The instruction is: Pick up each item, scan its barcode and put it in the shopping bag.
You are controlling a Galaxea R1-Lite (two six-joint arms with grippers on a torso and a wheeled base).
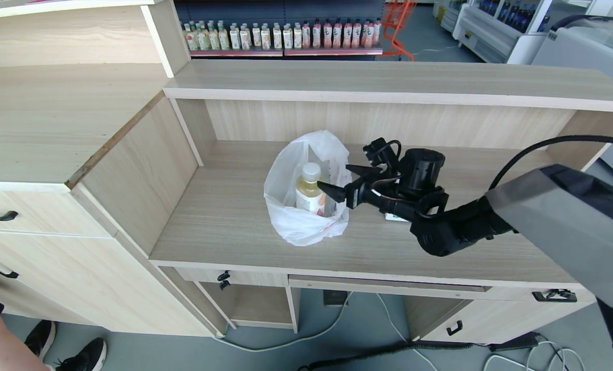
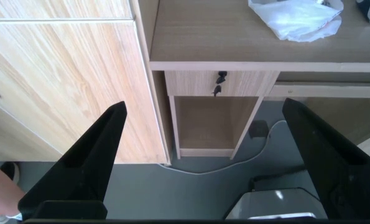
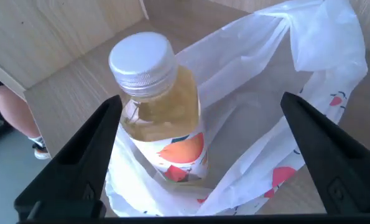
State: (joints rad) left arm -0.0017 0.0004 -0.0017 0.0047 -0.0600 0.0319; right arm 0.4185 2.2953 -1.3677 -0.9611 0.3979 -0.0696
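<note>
A white plastic shopping bag (image 1: 306, 206) stands open on the wooden counter (image 1: 224, 221), and a drink bottle (image 1: 310, 193) with a white cap and pale yellow liquid stands upright inside it. My right gripper (image 1: 341, 180) hovers open just right of the bag's mouth, nothing between its fingers. From the right wrist, the bottle (image 3: 157, 118) and the bag (image 3: 278, 99) lie straight ahead between the open fingers (image 3: 79, 168). My left gripper (image 2: 203, 162) hangs open in front of the counter, higher than its top, over the floor; the bag (image 2: 296, 17) lies far beyond it.
The counter sits in a recess with a back wall and a raised shelf (image 1: 389, 77) above. A small white item (image 1: 395, 217) lies partly hidden under the right arm. Cabinets (image 1: 38, 226) stand at the left, cables (image 1: 512, 355) trail on the floor, and a person's shoes (image 1: 64, 350) show bottom left.
</note>
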